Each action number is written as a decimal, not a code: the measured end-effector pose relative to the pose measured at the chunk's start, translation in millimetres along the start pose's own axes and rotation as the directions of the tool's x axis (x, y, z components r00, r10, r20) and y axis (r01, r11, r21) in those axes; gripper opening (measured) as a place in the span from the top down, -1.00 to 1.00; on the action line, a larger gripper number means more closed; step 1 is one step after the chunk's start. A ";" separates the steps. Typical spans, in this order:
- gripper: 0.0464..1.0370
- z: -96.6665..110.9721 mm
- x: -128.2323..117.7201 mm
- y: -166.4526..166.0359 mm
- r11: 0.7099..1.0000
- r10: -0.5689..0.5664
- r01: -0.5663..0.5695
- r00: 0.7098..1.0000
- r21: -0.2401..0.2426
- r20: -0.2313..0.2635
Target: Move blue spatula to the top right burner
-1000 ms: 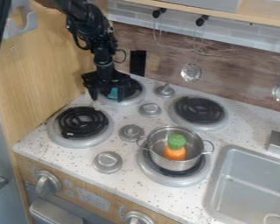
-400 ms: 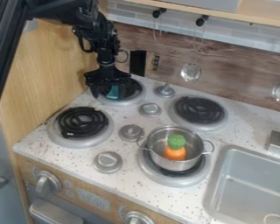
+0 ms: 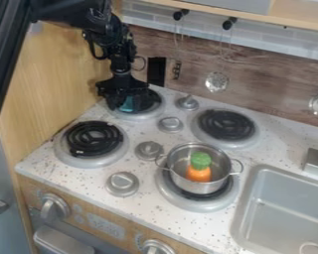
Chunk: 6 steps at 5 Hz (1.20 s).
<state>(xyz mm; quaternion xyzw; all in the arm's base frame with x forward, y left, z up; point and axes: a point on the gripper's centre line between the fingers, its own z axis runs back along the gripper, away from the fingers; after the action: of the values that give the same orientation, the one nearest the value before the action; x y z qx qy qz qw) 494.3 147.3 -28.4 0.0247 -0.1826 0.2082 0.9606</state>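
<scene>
While the black gripper (image 3: 125, 106) is hanging over a burner (image 3: 140, 116) in the upper left of the frame, the blue spatula (image 3: 127, 103) is showing at its lower end; whether the gripper is clenching it or standing released around it, one cannot tell. Right of centre, a metal pot (image 3: 216, 171) is holding a green-and-orange toy (image 3: 200, 159). At lower left, a front panel (image 3: 106, 225) is bearing small, faint print.
</scene>
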 end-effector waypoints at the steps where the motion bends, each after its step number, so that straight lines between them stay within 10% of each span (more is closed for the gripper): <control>1: 0.09 -0.6 -6.8 -1.2 1.000 0.002 -0.002 1.000 -0.014 0.005; 4: 0.09 52.3 -34.1 -65.3 0.978 -0.160 0.170 0.984 -0.123 0.083; 6: 0.09 67.8 -99.3 -124.6 0.917 -0.349 0.349 0.936 -0.192 0.032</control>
<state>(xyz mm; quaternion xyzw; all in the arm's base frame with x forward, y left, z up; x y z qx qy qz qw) 438.2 -13.6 2.5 -0.0373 -0.1934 0.0148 0.9803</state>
